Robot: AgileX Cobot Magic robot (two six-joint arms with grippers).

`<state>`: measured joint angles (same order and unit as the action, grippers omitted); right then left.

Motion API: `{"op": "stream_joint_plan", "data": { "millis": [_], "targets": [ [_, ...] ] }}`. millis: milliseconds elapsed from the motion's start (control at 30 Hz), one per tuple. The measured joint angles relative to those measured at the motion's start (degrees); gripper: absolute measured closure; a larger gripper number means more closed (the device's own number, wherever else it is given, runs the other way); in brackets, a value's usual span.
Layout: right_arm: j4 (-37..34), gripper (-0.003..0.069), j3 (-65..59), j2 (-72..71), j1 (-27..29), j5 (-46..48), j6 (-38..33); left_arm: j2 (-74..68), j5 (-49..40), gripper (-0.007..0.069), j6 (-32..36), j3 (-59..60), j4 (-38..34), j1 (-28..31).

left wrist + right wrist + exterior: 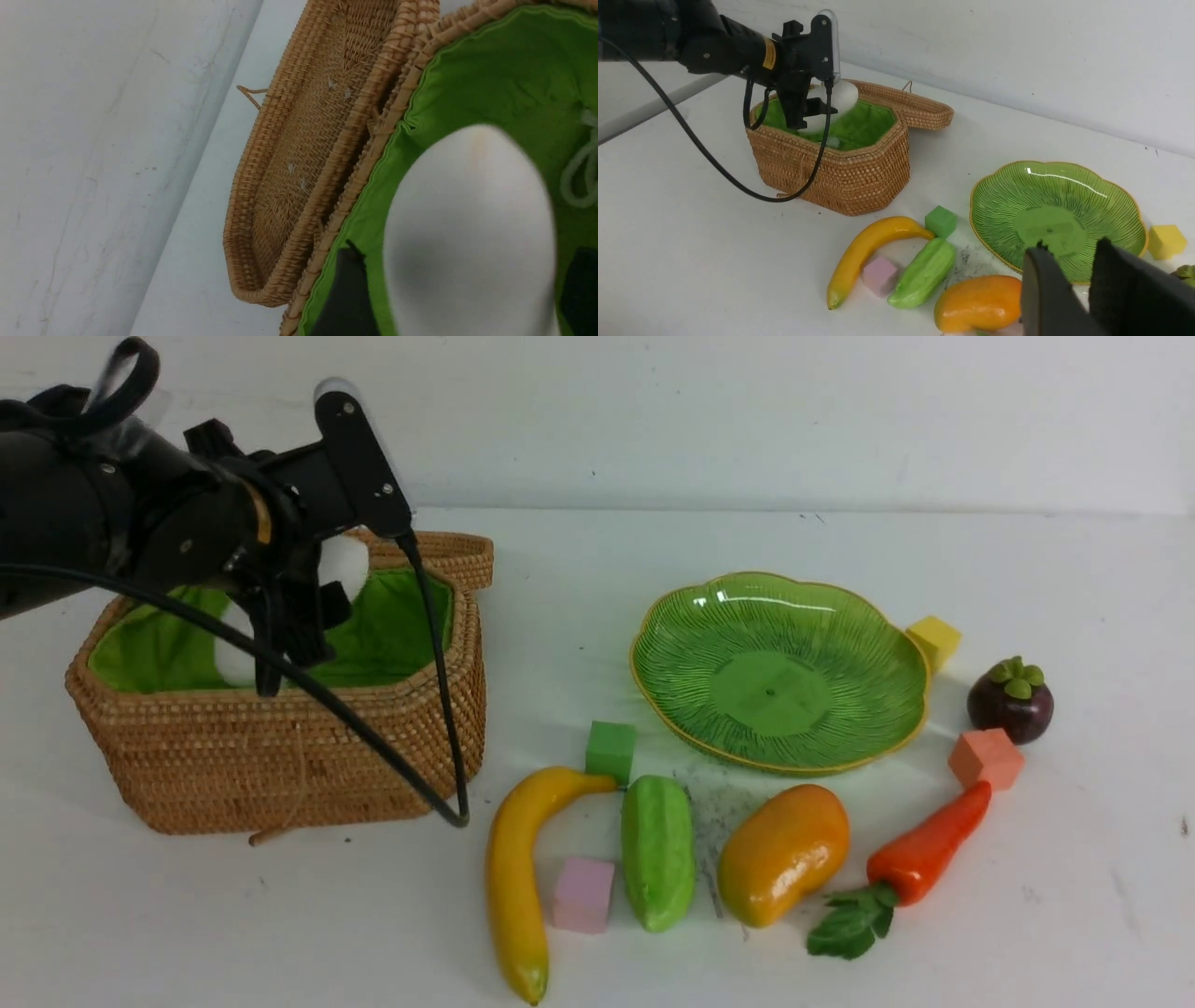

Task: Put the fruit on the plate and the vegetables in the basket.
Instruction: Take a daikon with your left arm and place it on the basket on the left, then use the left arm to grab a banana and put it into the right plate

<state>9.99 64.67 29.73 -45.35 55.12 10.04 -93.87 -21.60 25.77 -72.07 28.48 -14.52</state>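
Front view, counter white. Basket at left, lid swung open and lying flat behind it, green lining exposed.

Left gripper hangs over the basket opening, pointing down into it. Radish sits between its fingers, white body over the lining. In the left wrist view a strip of green lining shows between each finger and the radish, so the jaws stand apart and not pressed on it. Cannot tell whether the radish rests on the basket floor.

Right gripper seen only in its own wrist view: above the near right part of the counter, two dark fingers with a narrow gap between them, nothing in the gap.

Plate right of centre, well apart from the basket. Yellow cube against its far right rim.

Fruit, all on the counter outside the plate:
- banana, near centre, its far tip at the green cube
- mango, just in front of the plate
- mangosteen, right of the plate, upright, cap up

Vegetables outside the basket:
- cucumber, between banana and mango; pink cube between it and the banana
- carrot, right of the mango, leaves toward the camera, tip touching the salmon cube
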Motion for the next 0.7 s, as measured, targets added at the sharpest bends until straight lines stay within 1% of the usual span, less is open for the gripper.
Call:
{"op": "stream_joint_plan", "data": {
  "millis": [100, 200, 300, 333, 400, 467, 500, 600, 633, 667, 700],
  "targets": [
    [0.00, 0.0492, 0.00, 0.00, 0.00, 0.00, 0.07, 0.79, 0.06, 0.0036, -0.11, 0.00, 0.19, 0.00],
    [0.00, 0.0493, 0.00, 0.00, 0.00, 0.00, 0.14, 2.00, -0.55, 0.0047, -1.52, 0.00, -0.64, -0.11],
    [0.00, 0.0491, 0.00, 0.00, 0.00, 0.40, 0.21, 4.74, -3.01, 0.0113, -8.58, 0.00, -6.33, -1.59],
    [-0.05, 0.0490, 0.00, 0.00, 0.00, 0.88, 0.25, 5.69, -4.11, 0.0152, -11.36, 0.00, -9.15, -2.41],
    [-0.36, 0.0489, 0.00, 0.00, 0.00, 2.27, 0.41, 8.04, -8.02, 0.0246, -19.06, 0.00, -14.88, -5.30],
    [-0.98, 0.0489, 0.00, 0.00, 0.00, 4.44, 0.41, 10.68, -14.07, 0.0381, -29.10, -0.11, -21.04, -9.30],
    [-1.55, 0.0489, 0.00, 0.00, 0.00, 5.91, 0.41, 12.00, -17.86, 0.0468, -34.58, -0.22, -23.77, -11.61],
    [-2.13, 0.0486, 0.00, 0.00, 0.00, 8.91, 0.41, 13.12, -29.29, 0.0628, -44.16, 0.01, -27.23, -19.01],
    [-2.26, 0.0484, 0.00, 0.00, 0.00, 9.45, 0.41, 13.03, -30.87, 0.0638, -46.24, 0.32, -27.76, -20.42],
    [-2.48, 0.0483, 0.00, 0.00, 0.00, 10.50, 0.41, 12.56, -33.05, 0.0638, -48.89, 1.56, -28.04, -23.32],
    [-2.67, 0.0482, 0.00, 0.00, 0.00, 11.02, 0.41, 11.92, -33.34, 0.0638, -50.42, 2.36, -28.04, -24.72]
  ]
}}
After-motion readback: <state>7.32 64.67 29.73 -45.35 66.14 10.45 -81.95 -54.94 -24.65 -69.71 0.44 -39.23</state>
